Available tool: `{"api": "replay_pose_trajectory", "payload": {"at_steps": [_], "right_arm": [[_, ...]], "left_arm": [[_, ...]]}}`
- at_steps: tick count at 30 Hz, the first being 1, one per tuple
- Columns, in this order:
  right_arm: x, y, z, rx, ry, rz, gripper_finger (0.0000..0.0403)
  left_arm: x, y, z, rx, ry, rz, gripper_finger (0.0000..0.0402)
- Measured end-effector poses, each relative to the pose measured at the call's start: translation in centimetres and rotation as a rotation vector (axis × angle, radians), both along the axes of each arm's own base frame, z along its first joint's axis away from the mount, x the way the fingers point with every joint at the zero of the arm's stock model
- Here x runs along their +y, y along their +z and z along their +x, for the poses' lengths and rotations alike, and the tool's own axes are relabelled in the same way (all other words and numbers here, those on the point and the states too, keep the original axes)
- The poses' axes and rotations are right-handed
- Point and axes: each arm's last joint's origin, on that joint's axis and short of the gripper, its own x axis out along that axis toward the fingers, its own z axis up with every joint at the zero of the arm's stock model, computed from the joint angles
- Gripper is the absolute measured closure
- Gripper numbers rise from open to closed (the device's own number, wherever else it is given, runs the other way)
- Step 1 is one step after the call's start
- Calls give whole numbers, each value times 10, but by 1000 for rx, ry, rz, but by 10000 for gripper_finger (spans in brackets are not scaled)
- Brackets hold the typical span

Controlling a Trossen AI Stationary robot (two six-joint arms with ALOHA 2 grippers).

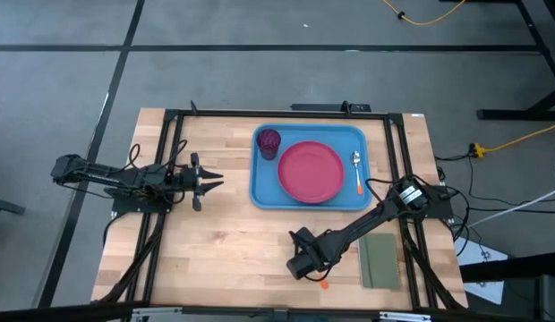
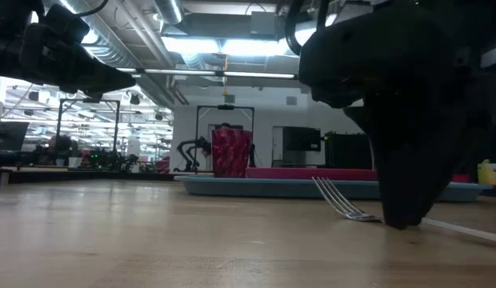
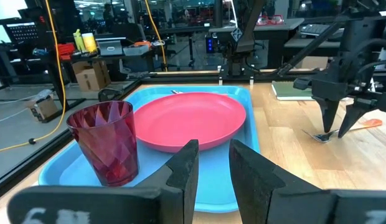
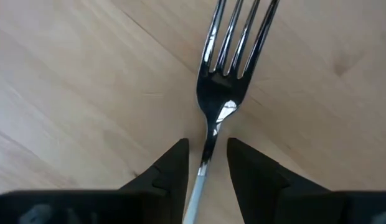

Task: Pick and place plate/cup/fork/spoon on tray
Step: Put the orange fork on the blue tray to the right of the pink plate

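The right gripper [image 1: 300,266] is lowered to the wooden table [image 1: 215,250] near its front edge, fingers set slightly apart on either side of the neck of the small fork with silver metal tines and a thin orange handle [image 4: 225,81]; the right wrist view shows a fingertip [image 4: 171,165] on each flank of the shaft, with narrow gaps visible, so the fork is straddled rather than firmly clamped. In the low view the tines [image 2: 340,200] curve up off the table surface just beside the dark gripper body. The tip of the orange handle [image 1: 323,284] shows on the table in front of the gripper in the high view. A small olive-green rectangular pad [image 1: 379,259] lies just to the right of that arm. The large bright blue rectangular plastic tray [image 1: 260,192] sits toward the table's far centre. It holds the round flat pink-red plastic plate [image 1: 311,172] in the middle, the small dark magenta-purple tumbler cup [image 1: 269,141] upright in its far left corner, and the small spoon with a silver oval bowl and orange handle [image 1: 357,173] along its right side, beside the plate. The left gripper [image 1: 206,182] hangs above the table just left of the tray, pointing at it, fingers [image 3: 183,171] somewhat apart and empty
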Motion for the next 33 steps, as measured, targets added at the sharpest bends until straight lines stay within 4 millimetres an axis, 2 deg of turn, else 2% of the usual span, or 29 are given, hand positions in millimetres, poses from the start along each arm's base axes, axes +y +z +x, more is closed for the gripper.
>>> {"api": "replay_pose_trajectory", "payload": {"at_steps": [14, 21, 23, 28, 33], "right_arm": [[-2, 0, -3, 23, 5, -31, 389], [-12, 4, -11, 92, -14, -118, 397], [-17, 15, -14, 92, -37, -138, 397], [-38, 58, -33, 123, -106, -227, 399], [-65, 102, -52, 38, -191, -307, 399]], "left_arm": [[0, 0, 0, 0, 0, 0, 319], [0, 0, 0, 0, 0, 0, 319], [0, 0, 0, 0, 0, 0, 319], [0, 0, 0, 0, 0, 0, 319], [0, 0, 0, 0, 0, 0, 319]]}}
